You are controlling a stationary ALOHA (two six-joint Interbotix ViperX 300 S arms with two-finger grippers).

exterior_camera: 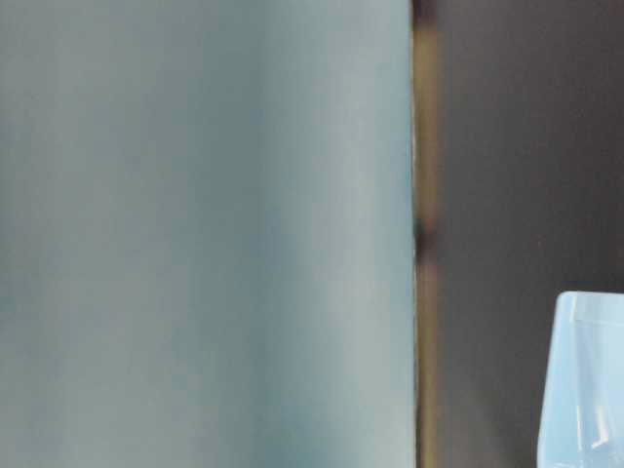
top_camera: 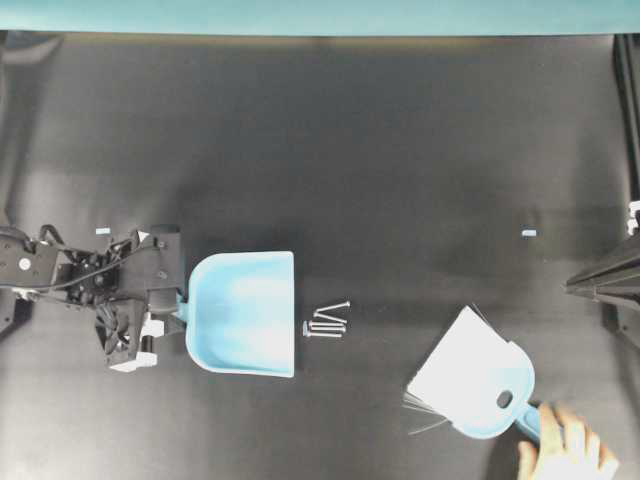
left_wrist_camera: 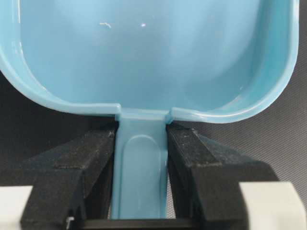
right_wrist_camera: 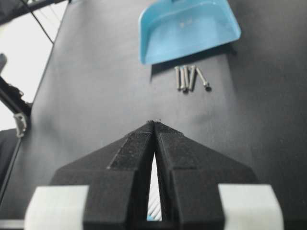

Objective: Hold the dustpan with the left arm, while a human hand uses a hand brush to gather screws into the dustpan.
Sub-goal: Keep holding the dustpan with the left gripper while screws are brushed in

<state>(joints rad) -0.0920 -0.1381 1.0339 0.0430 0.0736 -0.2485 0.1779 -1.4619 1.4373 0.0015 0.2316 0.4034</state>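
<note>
The light blue dustpan (top_camera: 243, 312) lies flat on the black table, its open edge facing right. My left gripper (top_camera: 180, 306) is shut on its short handle (left_wrist_camera: 140, 167), both fingers pressed against it. Several silver screws (top_camera: 327, 322) lie just right of the open edge; they also show in the right wrist view (right_wrist_camera: 190, 77), below the dustpan (right_wrist_camera: 187, 28). The hand brush (top_camera: 475, 385) lies at the lower right, the human hand (top_camera: 567, 452) on its handle. My right gripper (top_camera: 572, 287) is shut and empty at the right edge, fingertips touching (right_wrist_camera: 154, 123).
A tiny pale blue speck (top_camera: 529, 233) lies on the table at the right. A teal band (top_camera: 320, 15) runs along the far edge. The table-level view is mostly filled by a blurred teal surface (exterior_camera: 205, 234), with a corner of the dustpan (exterior_camera: 590, 380) at lower right.
</note>
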